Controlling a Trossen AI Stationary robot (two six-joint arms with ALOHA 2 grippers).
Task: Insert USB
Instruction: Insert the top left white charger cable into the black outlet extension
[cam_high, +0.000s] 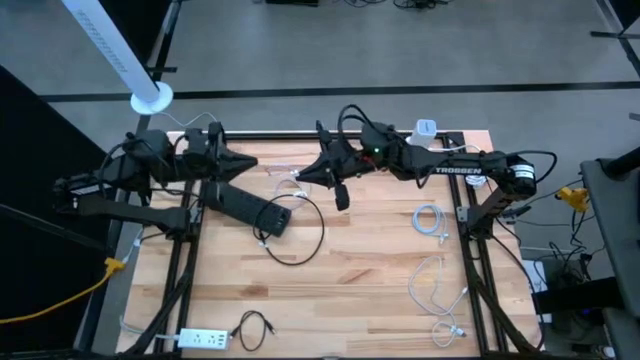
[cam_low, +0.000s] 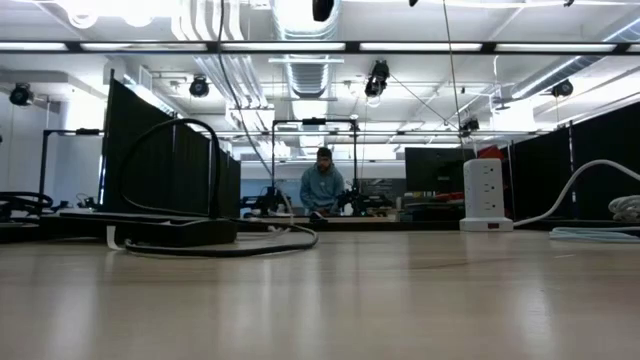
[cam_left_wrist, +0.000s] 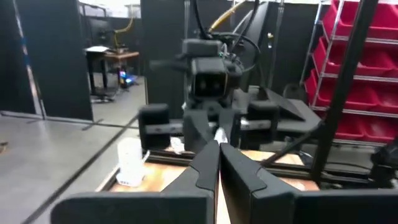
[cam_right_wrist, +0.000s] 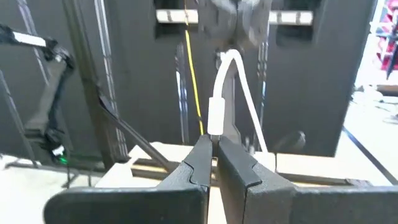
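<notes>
Right fingers (cam_right_wrist: 211, 163) pinching white USB plug (cam_right_wrist: 216, 116), cable looping away; left fingers (cam_left_wrist: 217, 163) pressed together, empty. Both hovering over tabletop (cam_high: 360, 290). Risk: plug sitting on fingertips only, twisting or slipping, missing black power strip (cam_high: 250, 207).

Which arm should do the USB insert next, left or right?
Left, probably. The right gripper is shut on the white USB plug, cable trailing. The left gripper is shut and empty near the black power strip.

- USB plug (cam_right_wrist: 216, 116): white, upright, pinched at its lower end, white cable looping up behind.
- Power strip (cam_high: 249, 208): black, flat on table, lying diagonally.
</notes>
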